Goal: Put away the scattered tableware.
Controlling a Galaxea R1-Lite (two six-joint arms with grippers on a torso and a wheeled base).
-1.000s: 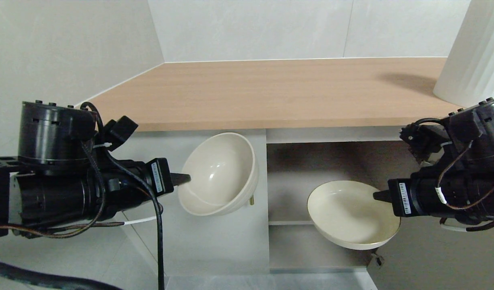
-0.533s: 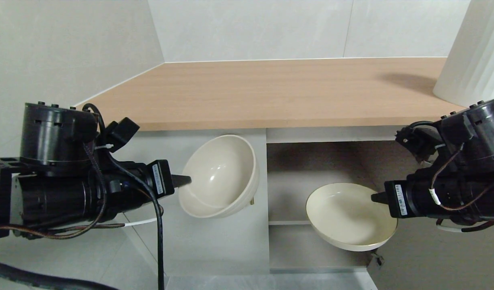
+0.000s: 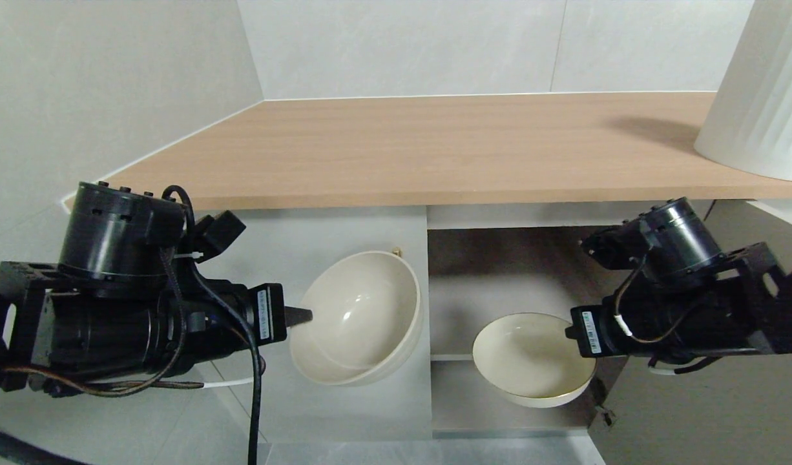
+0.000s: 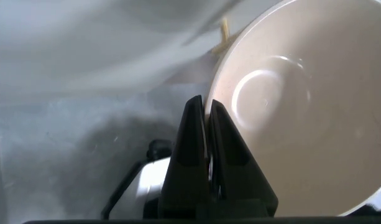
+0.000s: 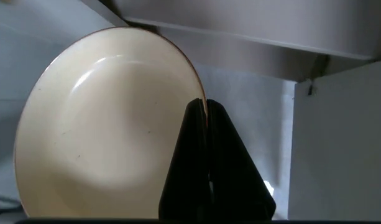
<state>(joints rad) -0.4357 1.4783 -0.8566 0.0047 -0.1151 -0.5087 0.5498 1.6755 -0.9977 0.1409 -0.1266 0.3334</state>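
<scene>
My left gripper (image 3: pixel 302 316) is shut on the rim of a deep cream bowl (image 3: pixel 357 320), held tilted in front of the closed left cabinet door (image 3: pixel 344 407). In the left wrist view the fingers (image 4: pixel 206 134) pinch that bowl (image 4: pixel 302 106) at its edge. My right gripper (image 3: pixel 572 332) is shut on the rim of a shallower cream bowl (image 3: pixel 531 358), held at the mouth of the open cabinet compartment (image 3: pixel 499 258) above its shelf (image 3: pixel 454 387). The right wrist view shows this bowl (image 5: pixel 109 118) clamped by its fingers (image 5: pixel 206 130).
A wooden countertop (image 3: pixel 435 148) runs above the cabinet, with a white ribbed cylinder (image 3: pixel 764 97) at its right end. A small brass knob (image 3: pixel 396 250) shows on the closed door just above the deep bowl. The cabinet's open door edge (image 5: pixel 339 149) stands to the right.
Both arms have dropped lower. The right gripper carried the shallow bowl left and down toward the open compartment. The deep bowl moved down and slightly right, uncovering the knob.
</scene>
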